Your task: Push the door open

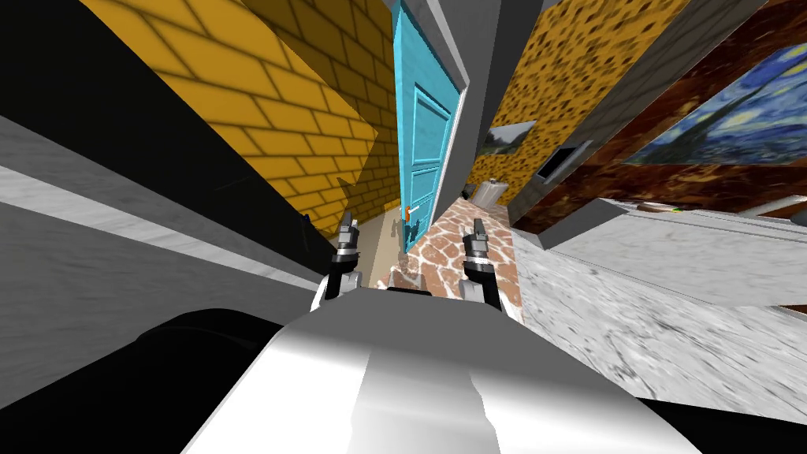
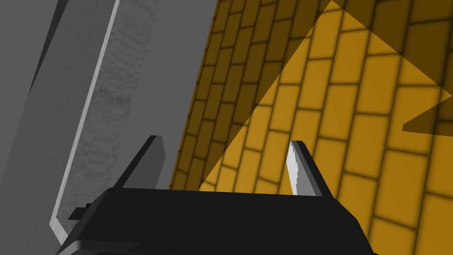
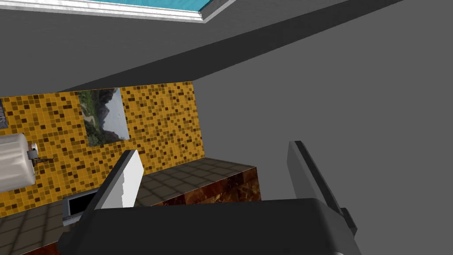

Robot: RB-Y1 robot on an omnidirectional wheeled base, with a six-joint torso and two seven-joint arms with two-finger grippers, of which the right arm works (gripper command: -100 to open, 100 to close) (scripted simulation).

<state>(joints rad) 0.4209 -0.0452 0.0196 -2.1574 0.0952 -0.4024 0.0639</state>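
A turquoise panelled door [image 1: 425, 150] with a small orange and white handle [image 1: 408, 212] stands ajar ahead in the head view, swung toward the yellow brick wall [image 1: 315, 118]. Its grey frame [image 1: 461, 118] rises at its right. My left gripper [image 1: 347, 225] is held low, left of the door's bottom edge and apart from it; its fingers [image 2: 298, 170] stand open against the yellow brick wall [image 2: 336, 133]. My right gripper [image 1: 476, 230] hovers over the stone-patterned floor right of the door, open, with nothing between its fingers [image 3: 126, 179].
A grey wall [image 1: 118, 260] runs close along my left. A white marble counter [image 1: 678, 260] lies at my right, beside a brown wall with a blue painting [image 1: 741, 110]. Right of the doorway is a speckled yellow wall with a landscape picture [image 3: 104, 116] and a white fixture [image 1: 490, 191].
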